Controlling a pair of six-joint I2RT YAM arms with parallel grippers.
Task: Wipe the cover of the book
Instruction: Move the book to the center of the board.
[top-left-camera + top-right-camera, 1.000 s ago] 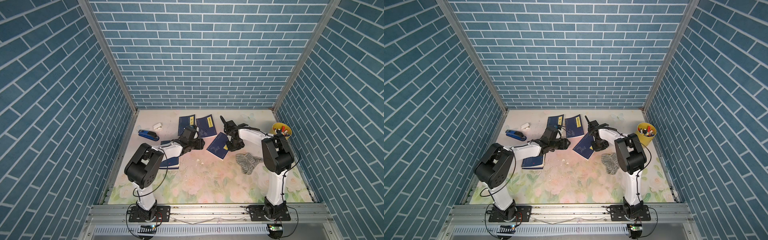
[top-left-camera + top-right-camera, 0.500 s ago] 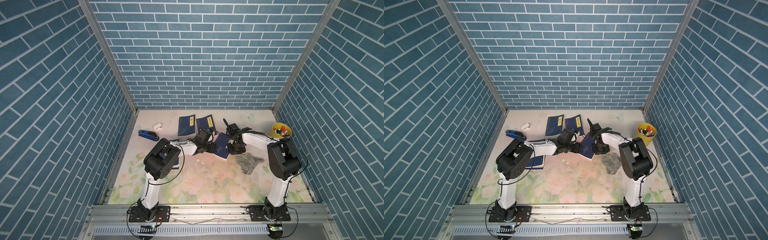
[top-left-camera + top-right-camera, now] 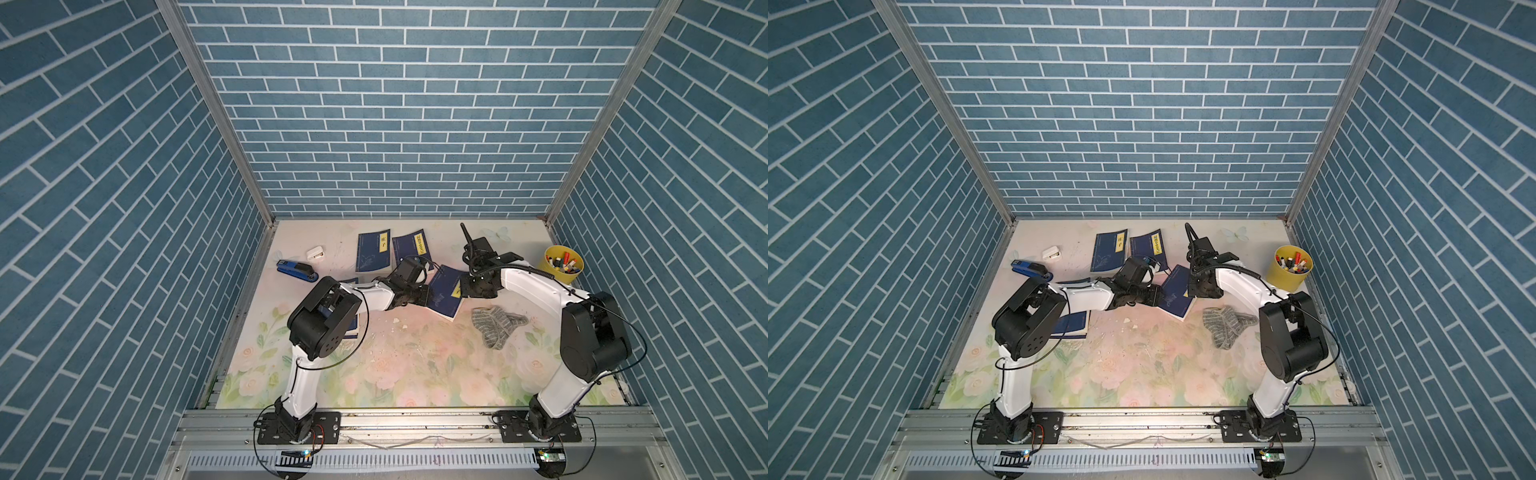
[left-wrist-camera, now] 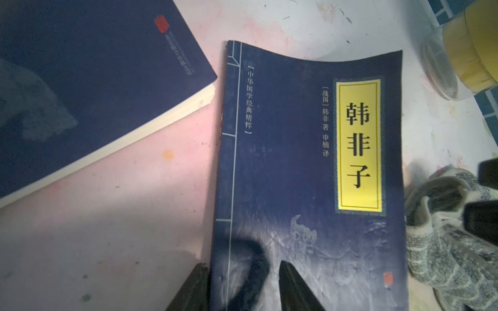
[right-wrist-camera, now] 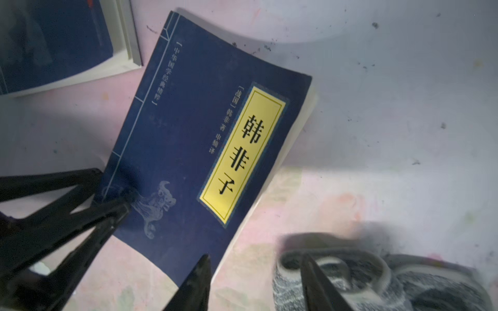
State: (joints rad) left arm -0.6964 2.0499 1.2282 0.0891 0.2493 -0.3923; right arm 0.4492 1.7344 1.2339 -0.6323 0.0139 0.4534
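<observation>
— Where is the book found?
— On the floral worktop [image 3: 415, 365], the dark blue book [image 3: 446, 303] with the yellow title label is laid flat, cover up, between the two arms. A grey knitted cloth [image 3: 496, 326] is seen just beside one corner.
— How are the grippers set?
— The left gripper [image 4: 242, 266] is held partly open, one finger on the cover near the spine, the other off the edge. The right gripper [image 5: 255, 257] is spread wide above book edge and cloth; nothing is gripped.

The book [image 4: 283, 175] is navy with a yellow title label. The cloth [image 3: 496, 328] is grey, white-striped; the surface [image 3: 415, 374] pale floral.
</observation>
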